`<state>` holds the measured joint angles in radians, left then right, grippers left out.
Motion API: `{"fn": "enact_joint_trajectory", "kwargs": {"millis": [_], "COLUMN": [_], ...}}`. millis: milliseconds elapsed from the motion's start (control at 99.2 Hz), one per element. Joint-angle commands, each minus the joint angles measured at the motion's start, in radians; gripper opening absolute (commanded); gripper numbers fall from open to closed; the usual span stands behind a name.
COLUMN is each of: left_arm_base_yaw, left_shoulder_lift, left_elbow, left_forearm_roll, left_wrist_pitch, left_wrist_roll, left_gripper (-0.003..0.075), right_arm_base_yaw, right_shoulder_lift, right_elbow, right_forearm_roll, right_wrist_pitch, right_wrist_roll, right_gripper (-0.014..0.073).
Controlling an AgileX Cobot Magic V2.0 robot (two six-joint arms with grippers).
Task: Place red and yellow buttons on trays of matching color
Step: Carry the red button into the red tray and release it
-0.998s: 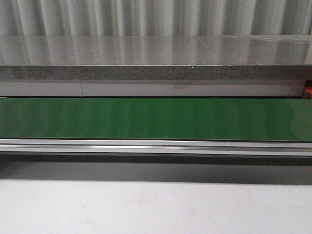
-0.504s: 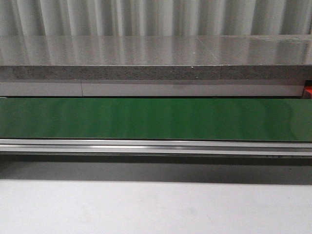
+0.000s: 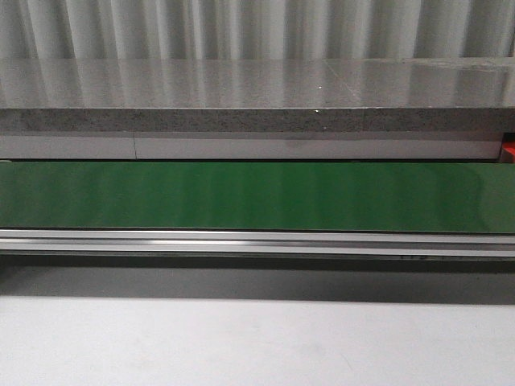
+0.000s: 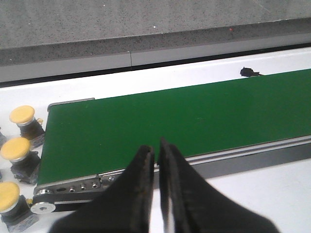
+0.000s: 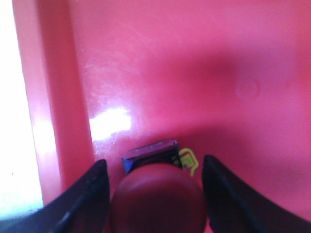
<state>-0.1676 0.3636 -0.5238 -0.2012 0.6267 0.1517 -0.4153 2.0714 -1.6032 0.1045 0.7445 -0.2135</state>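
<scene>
Both grippers showed clearly: the right gripper (image 5: pixel 154 194) stood wide apart around a red button (image 5: pixel 156 199) resting in the red tray (image 5: pixel 194 73), fingers clear of it, while the left gripper (image 4: pixel 156 160), nearly closed and empty, hovered over the green belt (image 4: pixel 194 116) beside three yellow buttons (image 4: pixel 15 148) at left.

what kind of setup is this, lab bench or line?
Looks like a mock sorting line: a green conveyor belt on an aluminium rail, yellow buttons waiting at the belt's end, and a red button in a red tray.
</scene>
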Motion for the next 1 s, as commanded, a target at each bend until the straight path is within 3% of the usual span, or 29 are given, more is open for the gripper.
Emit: {"fn": "enact_joint_trajectory", "kwargs": {"millis": [0,292,534,625,988], "left_arm_base_yaw": [-0.007,-0.007,-0.007,-0.007,-0.007], "left_shoulder_lift": [0.008,0.008,0.008,0.008,0.008], "left_elbow": [-0.024,-0.024,-0.024,-0.024,-0.024], "left_forearm_roll": [-0.016,-0.016,-0.016,-0.016,-0.016], "left_wrist_pitch": [-0.076,-0.076,-0.076,-0.076,-0.076], "left_wrist_roll": [-0.001,-0.001,-0.001,-0.001,-0.001], "left_gripper": [-0.0006,-0.0006,-0.0006,-0.0006,-0.0006], "right_arm_base_yaw": [-0.006,0.007,0.089,0.139,0.348], "right_shoulder_lift": [-0.085,-0.219,-0.421,-0.502,-0.823], "right_elbow": [-0.033,0.001,0.150,0.211,0.477], "right_forearm_roll": [0.003,0.008,0.009,0.009,0.009], "right_wrist_pitch": [-0.052,-0.049,-0.054,-0.052,-0.040], "right_wrist_roll": [0.000,0.000,0.000,0.000,0.000], "right_gripper": [0.0447,0.0414,0.0031,-0.0073,-0.0067]}}
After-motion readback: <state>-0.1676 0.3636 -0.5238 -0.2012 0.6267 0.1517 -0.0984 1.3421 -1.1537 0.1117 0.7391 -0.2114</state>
